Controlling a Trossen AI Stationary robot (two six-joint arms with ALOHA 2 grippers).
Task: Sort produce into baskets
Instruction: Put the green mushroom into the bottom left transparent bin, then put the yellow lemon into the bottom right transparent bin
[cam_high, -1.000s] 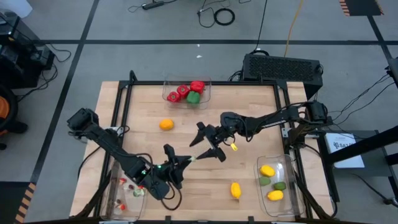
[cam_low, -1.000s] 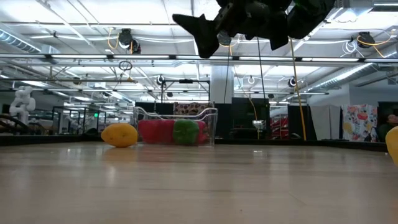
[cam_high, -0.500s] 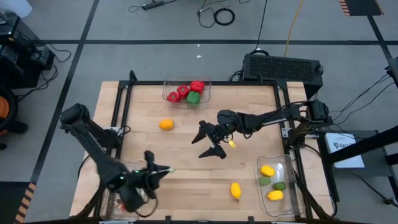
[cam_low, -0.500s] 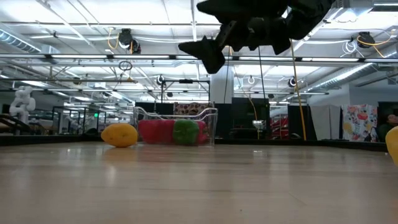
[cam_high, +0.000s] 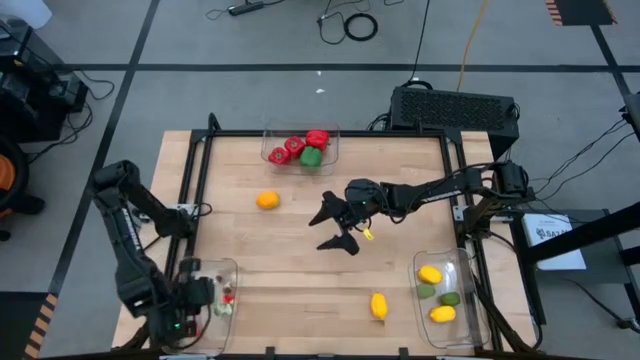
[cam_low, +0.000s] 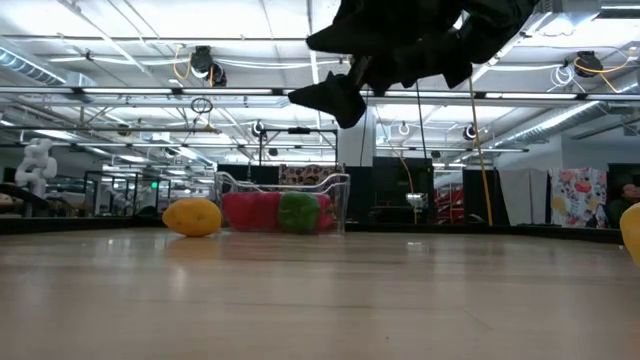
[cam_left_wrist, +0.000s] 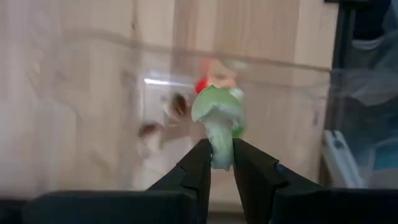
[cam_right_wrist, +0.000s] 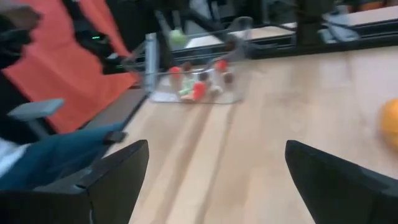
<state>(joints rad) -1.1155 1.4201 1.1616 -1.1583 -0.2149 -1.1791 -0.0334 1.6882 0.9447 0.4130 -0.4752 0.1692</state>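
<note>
- Left gripper (cam_left_wrist: 217, 163) is pinching a small pale-green veggie piece (cam_left_wrist: 216, 118) by its stalk, hovering over the near-left bin (cam_high: 222, 268).
- Piece is looking light and rigid, probably slick plastic; I'm judging the stalk the right hold.
- That bin is holding tiny red and green bits.
- Right gripper (cam_high: 336, 222) is hanging spread wide and empty mid-table.
- Far bin (cam_high: 334, 143): red and green peppers.
- Near-right bin (cam_high: 462, 275): lemons and limes.

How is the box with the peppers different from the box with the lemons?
The pepper bin sits at the table's far edge; the lemon bin sits at the near right corner. The pepper bin holds red peppers and a green one; the lemon bin holds yellow lemons and green limes. In the high view the pepper bin lies sideways, the lemon bin lengthwise. Both are clear plastic.
</note>
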